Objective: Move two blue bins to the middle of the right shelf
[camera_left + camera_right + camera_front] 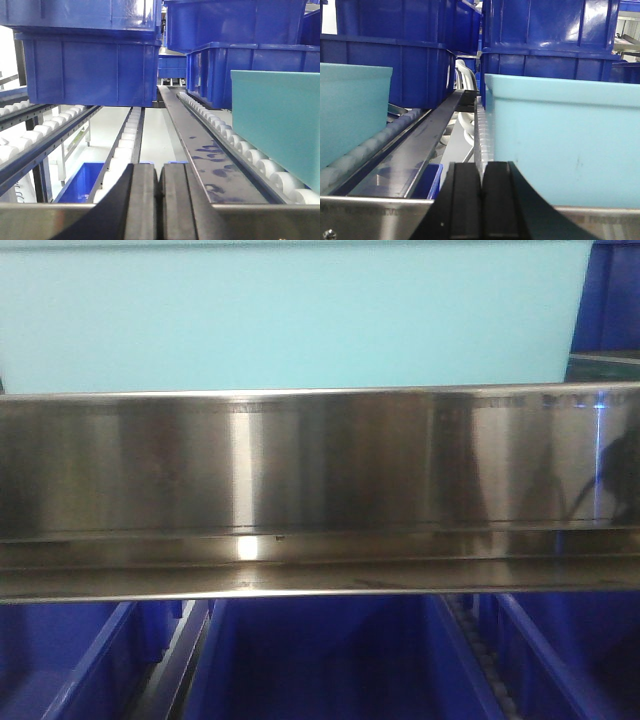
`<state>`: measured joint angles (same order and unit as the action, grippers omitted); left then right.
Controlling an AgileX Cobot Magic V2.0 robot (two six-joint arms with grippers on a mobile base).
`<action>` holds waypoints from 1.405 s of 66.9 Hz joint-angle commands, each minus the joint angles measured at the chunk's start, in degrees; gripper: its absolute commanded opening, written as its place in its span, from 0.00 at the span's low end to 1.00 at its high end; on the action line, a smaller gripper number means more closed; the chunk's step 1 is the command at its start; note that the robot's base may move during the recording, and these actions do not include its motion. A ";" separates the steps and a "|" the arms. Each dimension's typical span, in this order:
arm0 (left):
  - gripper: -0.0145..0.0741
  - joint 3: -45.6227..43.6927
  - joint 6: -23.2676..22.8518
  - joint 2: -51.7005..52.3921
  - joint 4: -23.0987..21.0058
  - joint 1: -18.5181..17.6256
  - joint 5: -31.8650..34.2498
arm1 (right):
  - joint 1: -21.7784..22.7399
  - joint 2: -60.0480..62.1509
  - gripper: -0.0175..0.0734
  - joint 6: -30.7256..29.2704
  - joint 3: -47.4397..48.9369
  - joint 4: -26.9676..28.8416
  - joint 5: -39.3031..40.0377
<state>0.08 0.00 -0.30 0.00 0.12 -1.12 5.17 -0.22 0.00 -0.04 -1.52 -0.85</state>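
step: approach, we hold nothing | left gripper (159, 200), right gripper (481, 200): both closed, empty | blue bins (90, 70) on rollers (122, 147) ahead, beyond teal bin (560, 140) | next, we judge: open up, reach a bin's rim

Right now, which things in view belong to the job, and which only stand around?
Job (probably): light blue plastic bin on the left; light blue plastic bin on the right.
Around: dark blue plastic bins; white shelf rollers; steel front rail.
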 commanded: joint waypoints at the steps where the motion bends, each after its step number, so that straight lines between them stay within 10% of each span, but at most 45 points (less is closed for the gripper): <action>1: 0.04 -0.08 0.00 0.30 0.00 0.15 0.73 | 0.35 0.22 0.01 0.00 0.04 0.20 1.32; 63: 0.04 -0.08 0.00 0.30 0.00 0.15 3.57 | 0.35 0.22 0.01 0.00 0.04 0.20 6.51; 94: 0.04 -31.57 0.00 -15.50 4.38 0.15 -24.01 | 0.35 -10.59 0.01 0.00 28.38 0.55 -21.18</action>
<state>-25.76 0.00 -10.53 4.24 0.12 -20.72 5.17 -6.77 0.00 23.66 -1.43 -17.37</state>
